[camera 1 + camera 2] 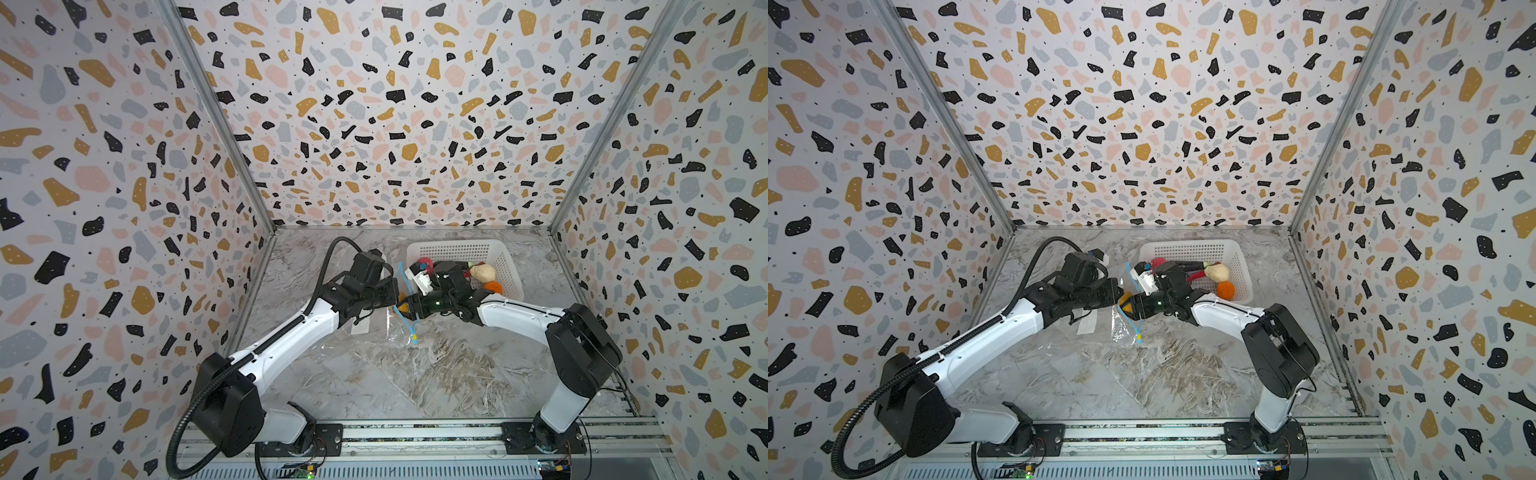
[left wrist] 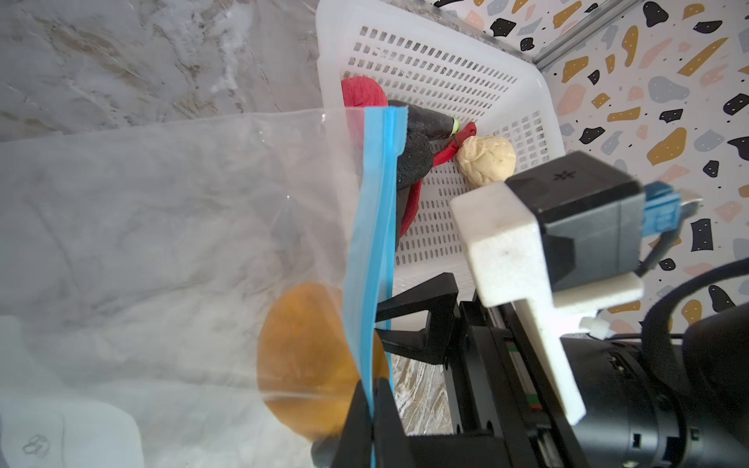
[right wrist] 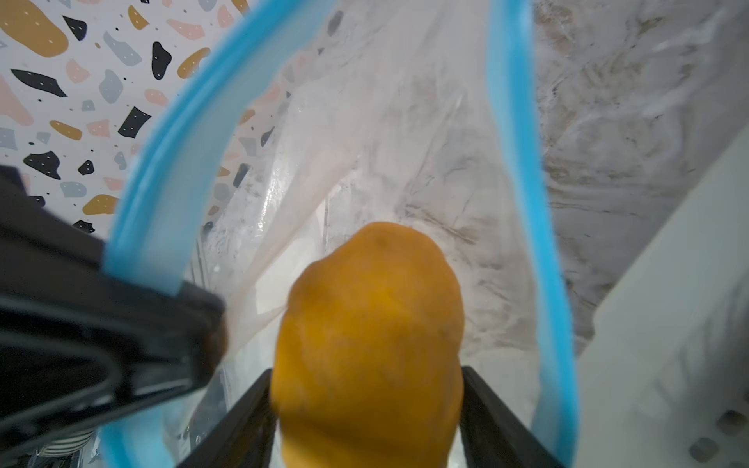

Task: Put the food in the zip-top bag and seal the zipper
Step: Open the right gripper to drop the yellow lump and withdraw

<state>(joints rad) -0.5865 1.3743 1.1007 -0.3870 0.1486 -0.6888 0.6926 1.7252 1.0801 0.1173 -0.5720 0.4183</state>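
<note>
Meanwhile, left gripper [image 2: 371, 393] pinches the zipper [image 2: 375, 227], holding the zip-top bag [image 2: 162, 227] agape; right gripper [image 3: 364, 370] flanks a yellow-orange ball [image 3: 373, 308] inside, grip unclear; white basket [image 1: 457, 247] at two o'clock.

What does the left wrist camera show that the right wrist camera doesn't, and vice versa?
Only left wrist: the cream ball, red chili and dark piece in the white perforated plastic basket. Only right wrist: the mouth of the clear plastic zip-top bag open in a loop, the yellow-orange fruit between the fingers of the right gripper. Both: the bag, its light-blue zipper strip pinched by the left gripper, and that fruit.
</note>
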